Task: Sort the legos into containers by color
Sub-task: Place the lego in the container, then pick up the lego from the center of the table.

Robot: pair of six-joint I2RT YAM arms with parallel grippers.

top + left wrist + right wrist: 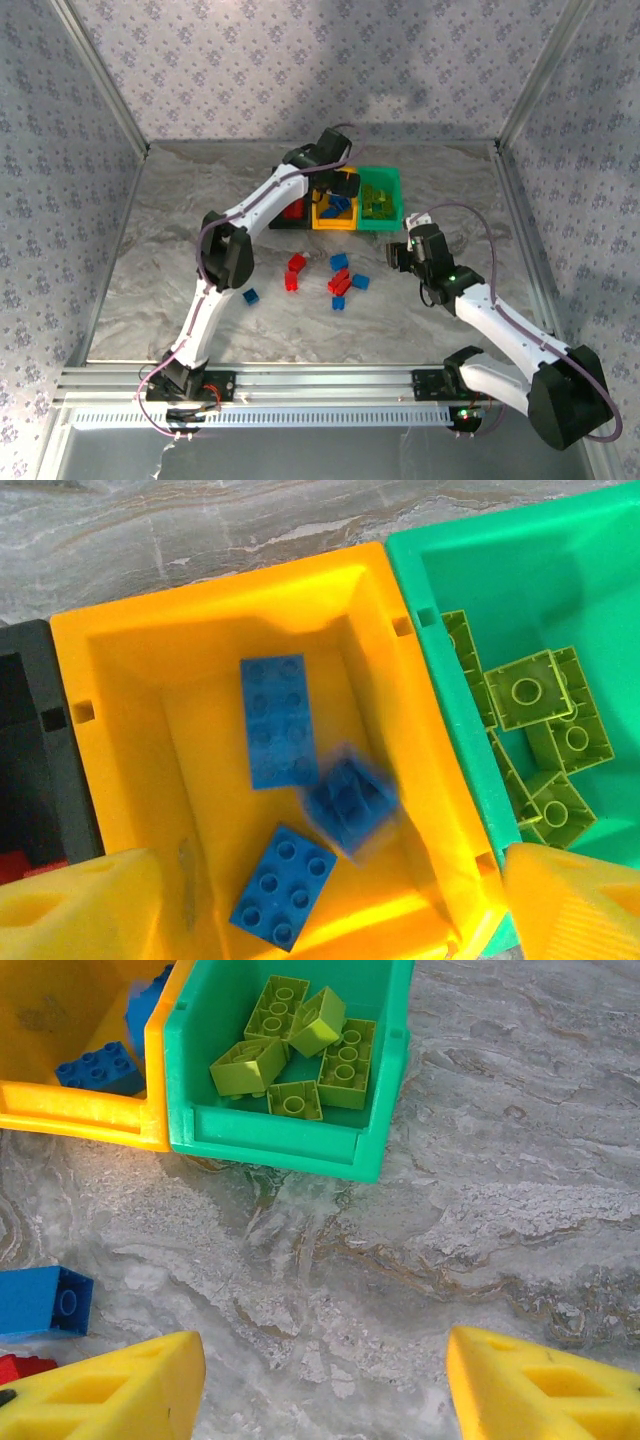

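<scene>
1. While the left pincer (343, 186) hovers over the orange-yellow bin (333, 224), which sits between the black bin (290, 222) and the green bin (385, 224) at the far middle of the grey marbled worktop (160, 250), loose red and blue bricks (340, 283) lie nearer the arms. The right pincer (398, 255) hangs just right of them.
2. Left wrist view: yellow fingers (80, 910) stand wide apart, open and holding nothing. Three blue bricks (275, 720) are in the orange-yellow bin, one of them blurred.
3. Right wrist view: the right pincer's fingers (545, 1390) are spread open above bare worktop. Yellow-green bricks (300, 1045) lie in the green bin.
</scene>
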